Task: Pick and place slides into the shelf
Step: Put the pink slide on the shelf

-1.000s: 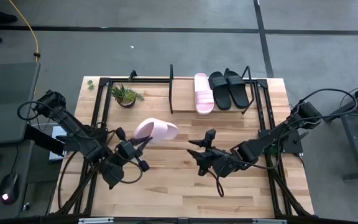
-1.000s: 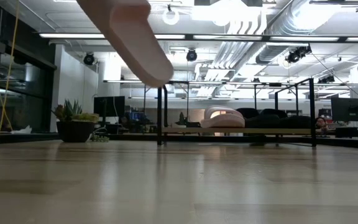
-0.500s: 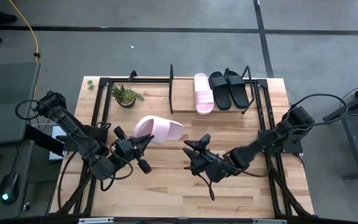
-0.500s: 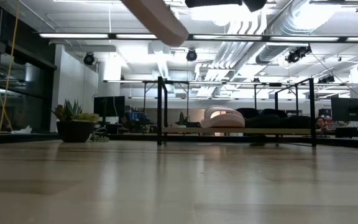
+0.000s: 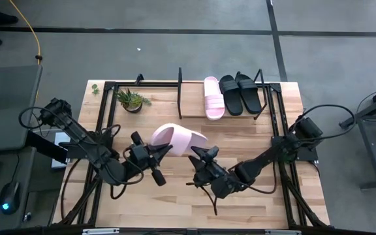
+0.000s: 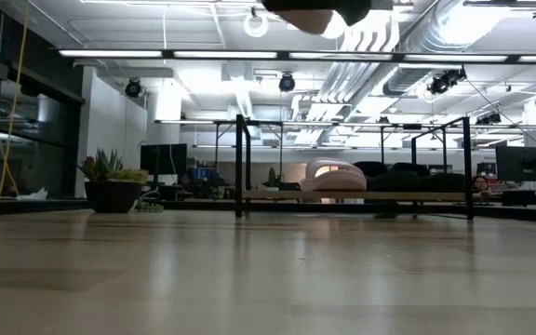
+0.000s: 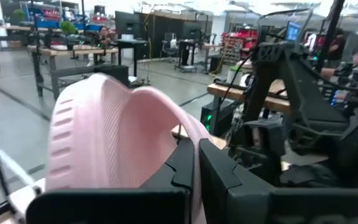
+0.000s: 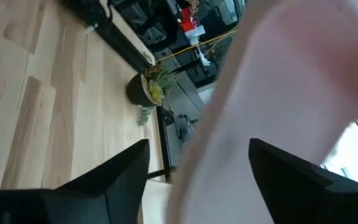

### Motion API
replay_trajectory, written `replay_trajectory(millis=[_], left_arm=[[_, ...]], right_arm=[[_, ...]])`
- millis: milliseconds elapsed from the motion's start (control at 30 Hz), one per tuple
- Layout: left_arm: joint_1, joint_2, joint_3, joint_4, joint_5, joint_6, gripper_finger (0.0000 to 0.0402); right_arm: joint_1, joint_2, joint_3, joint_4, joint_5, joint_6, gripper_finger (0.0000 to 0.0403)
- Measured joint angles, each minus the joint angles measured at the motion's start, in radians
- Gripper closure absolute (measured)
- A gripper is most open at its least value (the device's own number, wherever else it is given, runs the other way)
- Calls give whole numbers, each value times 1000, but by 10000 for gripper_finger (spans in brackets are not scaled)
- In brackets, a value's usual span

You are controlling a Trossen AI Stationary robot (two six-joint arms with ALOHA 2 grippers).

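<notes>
A pale pink slide [image 5: 178,138] hangs in the air over the middle of the table, held by my left gripper [image 5: 160,151], which is shut on it. In the left wrist view the slide [image 7: 104,137] fills the lower left of the picture. My right gripper [image 5: 203,155] is open at the slide's right end; its two fingers stand on either side of the pink slide [image 8: 278,74]. The shelf [image 5: 188,83] stands at the table's far edge. On its board lie another pink slide [image 5: 214,98] and two black slides [image 5: 239,93], side by side. My left gripper pinches the slide's strap [image 7: 190,134], one finger [image 7: 182,168] under the strap and one outside it. It comes at the slide level, from the table's left and near side. The slide is lifted clear of the table. My right gripper: whether it touches the slide I cannot tell.
A small potted plant [image 5: 130,101] stands left of the shelf, near the far-left corner. The shelf board has bare room to the left of the pink slide [image 5: 194,101]. Black frame rails run along the table's left and right sides.
My left gripper has carried the pink slide up and toward the table's right; in the low view the slide has risen almost out of the picture. My right gripper has moved toward the table's left, up to the slide's right end.
</notes>
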Motion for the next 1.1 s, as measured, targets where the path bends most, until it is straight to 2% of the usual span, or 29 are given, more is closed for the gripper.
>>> replay_trajectory(millis=[167,333,400,500,600,800,1100], left_arm=[[18,29,0,88,13,63,401],[34,30,0,128,103,56,401],[37,30,0,133,134,57,401],[36,31,-1,132,140,57,401],[36,31,-1,128,147,55,401],[35,31,-1,111,157,45,401],[35,62,1,86,160,8,401]], right_arm=[[-1,35,33,4,8,5,114],[-7,71,73,6,121,-1,111],[-13,79,76,6,129,9,111],[-23,79,77,7,134,58,111],[-26,80,77,6,200,85,112],[-22,80,76,1,307,85,129],[-22,80,75,-1,342,80,162]])
